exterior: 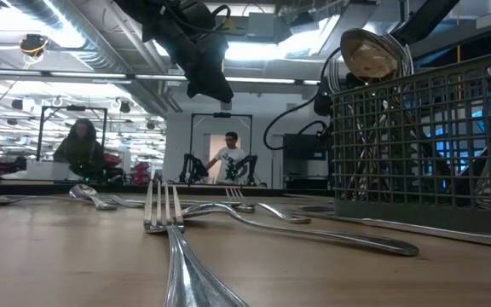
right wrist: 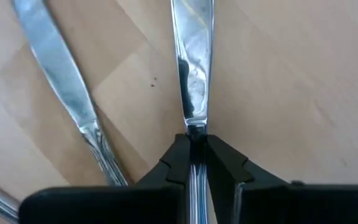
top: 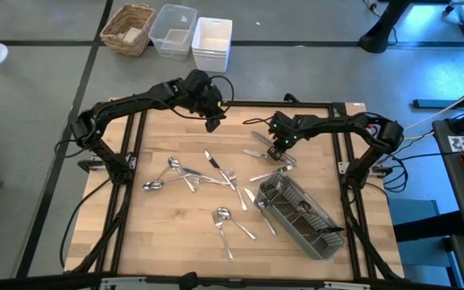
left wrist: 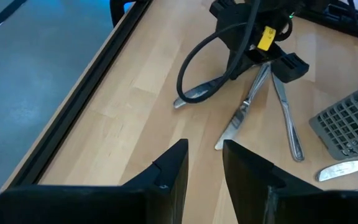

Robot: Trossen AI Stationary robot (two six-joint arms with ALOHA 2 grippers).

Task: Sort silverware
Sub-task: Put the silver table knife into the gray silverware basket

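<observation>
Nearest the low camera, a fork (exterior: 164, 223) lies on the wooden table (top: 176, 242) with its tines pointing away, its handle running out under the lens. Just behind it a long handle (exterior: 331, 237) stretches across toward the grey slatted caddy (exterior: 424, 145), which stands at the right and holds a spoon (exterior: 366, 53) upright along with other pieces.

From above, the caddy (top: 300, 216) sits tilted at the table's near right, with a knife (top: 260, 211) lying just beside its left wall. A fork and a spoon lie near the table's front middle. Farther in, a loose cluster of forks and spoons (top: 188, 176) spreads across the middle left, some pieces crossing one another.

Beyond the caddy, the right gripper (top: 279, 150) is down at the table among a few knives (top: 258, 153). Its wrist view shows the 2 fingers (right wrist: 178, 163) pinched on the handle of a table knife (right wrist: 192, 74), whose blade extends away over the wood; a 2nd knife (right wrist: 61, 81) lies apart beside it at an angle.

The left gripper (top: 213, 122) hangs above the far middle of the table, near the back edge. Its fingers (left wrist: 171, 171) stand slightly apart with nothing between them.

Past the table's far edge, a wicker basket (top: 129, 28) and 2 pale plastic bins (top: 193, 36) sit on the floor. In the room behind, 2 people (exterior: 227, 155) are visible.
</observation>
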